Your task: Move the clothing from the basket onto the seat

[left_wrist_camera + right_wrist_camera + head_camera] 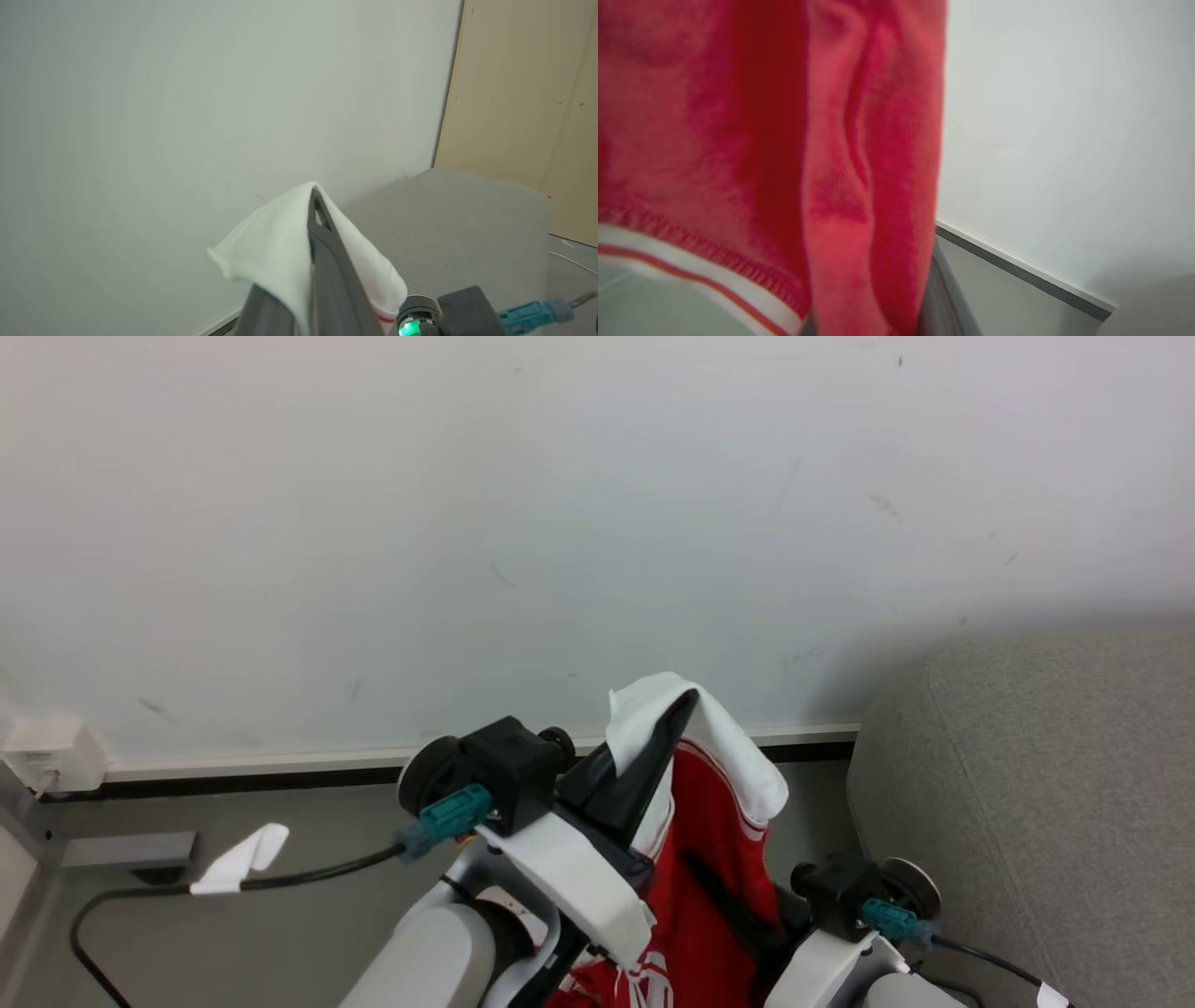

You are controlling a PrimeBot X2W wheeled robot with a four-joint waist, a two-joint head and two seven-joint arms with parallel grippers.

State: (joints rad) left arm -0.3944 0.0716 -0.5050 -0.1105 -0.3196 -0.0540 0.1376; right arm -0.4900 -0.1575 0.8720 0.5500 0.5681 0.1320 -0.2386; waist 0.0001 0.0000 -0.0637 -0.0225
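Left claw clamps clothing, draped over fingertips.

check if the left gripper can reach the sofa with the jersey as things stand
Probably yes: the left gripper, shut on a white sleeve of the clothing, is held high beside the seat, with open space between; the right arm sits lower.

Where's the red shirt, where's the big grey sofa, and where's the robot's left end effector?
shirt [714, 840]: head view, on its red middle part.
sofa [1046, 784]: head view, on its rounded grey corner.
left end effector [680, 714]: head view, at the dark fingertips, shut on the shirt's white sleeve.
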